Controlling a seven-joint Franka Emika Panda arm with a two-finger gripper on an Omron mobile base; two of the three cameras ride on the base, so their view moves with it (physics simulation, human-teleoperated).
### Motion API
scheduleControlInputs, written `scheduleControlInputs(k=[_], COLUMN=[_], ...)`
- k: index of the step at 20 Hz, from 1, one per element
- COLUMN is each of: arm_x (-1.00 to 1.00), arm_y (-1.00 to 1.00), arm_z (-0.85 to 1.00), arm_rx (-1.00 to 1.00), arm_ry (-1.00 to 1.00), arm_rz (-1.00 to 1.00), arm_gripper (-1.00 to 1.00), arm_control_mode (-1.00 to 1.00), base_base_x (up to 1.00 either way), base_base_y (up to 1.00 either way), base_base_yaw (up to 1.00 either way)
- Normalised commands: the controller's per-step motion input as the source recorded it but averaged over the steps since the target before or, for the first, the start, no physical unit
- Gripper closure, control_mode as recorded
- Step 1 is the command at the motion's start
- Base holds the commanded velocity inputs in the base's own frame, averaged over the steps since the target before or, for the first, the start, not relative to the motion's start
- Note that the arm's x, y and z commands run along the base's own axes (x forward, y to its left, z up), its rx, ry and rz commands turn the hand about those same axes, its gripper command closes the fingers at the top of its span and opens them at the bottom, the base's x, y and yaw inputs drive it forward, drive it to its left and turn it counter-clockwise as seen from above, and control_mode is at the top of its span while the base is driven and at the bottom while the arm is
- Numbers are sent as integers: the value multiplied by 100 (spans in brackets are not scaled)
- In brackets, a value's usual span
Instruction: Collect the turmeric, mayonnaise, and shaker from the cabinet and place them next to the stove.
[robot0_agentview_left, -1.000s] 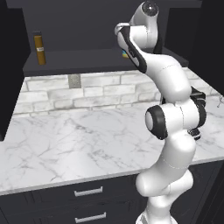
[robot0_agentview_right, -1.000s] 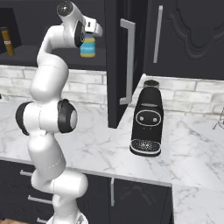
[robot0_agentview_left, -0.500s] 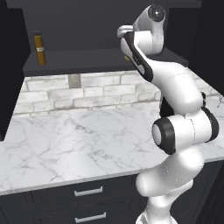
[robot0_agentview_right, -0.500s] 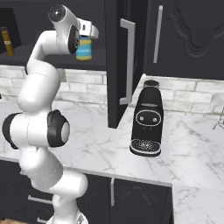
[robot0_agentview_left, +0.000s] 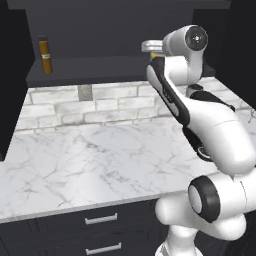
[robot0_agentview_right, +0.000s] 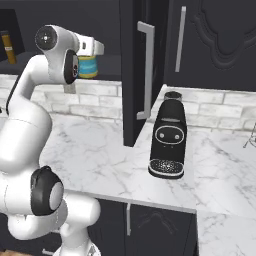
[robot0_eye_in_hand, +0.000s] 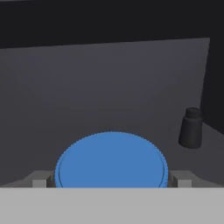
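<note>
The hand (robot0_eye_in_hand: 111, 181) has come down around the mayonnaise (robot0_eye_in_hand: 111, 159), its fingers (robot0_eye_in_hand: 40, 180) now closed on the jar at the blue lid. The jar has moved from its place on the cabinet (robot0_agentview_left: 100, 30) shelf. The shaker (robot0_eye_in_hand: 191, 127) stands beyond, to the right; the turmeric (robot0_agentview_left: 45, 55) well left.

A home kitchen: a white marble countertop (robot0_agentview_left: 90, 165) backed by pale stone tiles (robot0_agentview_left: 115, 102), dark drawers (robot0_agentview_left: 100, 220) below, a black wall cabinet (robot0_agentview_left: 100, 70) above, a coffee machine (robot0_agentview_right: 168, 137) at 3 o'clock.
</note>
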Motion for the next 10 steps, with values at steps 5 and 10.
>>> scheduleControlInputs(k=[5, 10], arm_x=[-100, -100], arm_y=[0, 1], arm_z=[0, 3], arm_rx=[0, 0], arm_ry=[-2, 0], arm_rz=[0, 0], arm_gripper=[100, 100], arm_control_mode=[-100, -100], base_base_x=[0, 0], base_base_y=[0, 0], base_base_yaw=[0, 0])
